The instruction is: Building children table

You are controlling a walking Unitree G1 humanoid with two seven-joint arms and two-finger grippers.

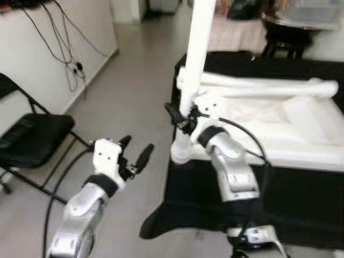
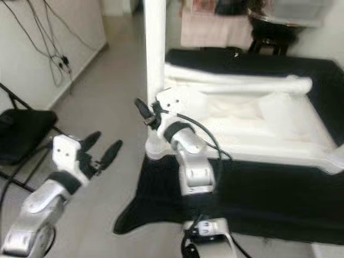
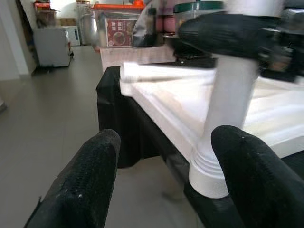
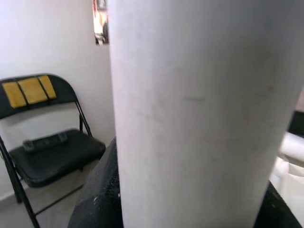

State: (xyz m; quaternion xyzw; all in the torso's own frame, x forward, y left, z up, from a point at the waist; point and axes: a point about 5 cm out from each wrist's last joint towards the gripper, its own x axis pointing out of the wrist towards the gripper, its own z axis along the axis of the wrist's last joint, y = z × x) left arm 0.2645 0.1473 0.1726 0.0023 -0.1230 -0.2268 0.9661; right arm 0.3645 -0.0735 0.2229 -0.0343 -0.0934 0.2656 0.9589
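Partly cut off by the top edge of the head views, the upright white table leg (image 1: 198,64) stands at the near left corner of the upturned white table top (image 1: 269,123), which lies on a black cloth (image 1: 301,204) at centre right. The right end effector (image 1: 183,119) is clamped around that leg low down, elbow bent; one of its fingers shows plainly in front of the leg. The left end effector (image 1: 137,153) hovers at lower left, fingers spread wide, near a black folding chair (image 1: 32,137).

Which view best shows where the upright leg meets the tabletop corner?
The left wrist view: the upright leg's ribbed base sits at the tabletop corner. Both eye views have the right gripper near it; right wrist view gives bare shaft.
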